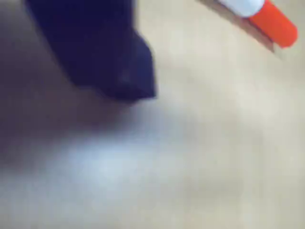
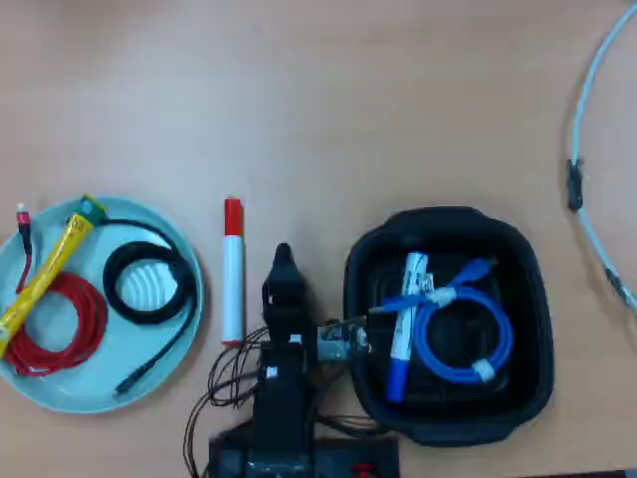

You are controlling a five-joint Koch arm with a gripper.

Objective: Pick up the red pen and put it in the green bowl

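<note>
The red pen (image 2: 232,271), a white marker with a red cap, lies on the wooden table pointing away from the arm, between the green bowl (image 2: 95,386) and my gripper (image 2: 284,257). The gripper sits low over the table just right of the pen, apart from it. Only one dark tip shows, so its opening cannot be told. In the wrist view a blurred dark jaw (image 1: 136,88) fills the upper left, and the pen's red cap (image 1: 274,24) shows at the top right. The bowl is out of the wrist view.
The bowl holds a red cable (image 2: 65,324), a black cable (image 2: 149,284) and a yellow tube (image 2: 45,274). A black tub (image 2: 453,398) right of the arm holds a blue-capped marker (image 2: 403,319) and a blue cable. A white cable (image 2: 587,149) runs along the right edge.
</note>
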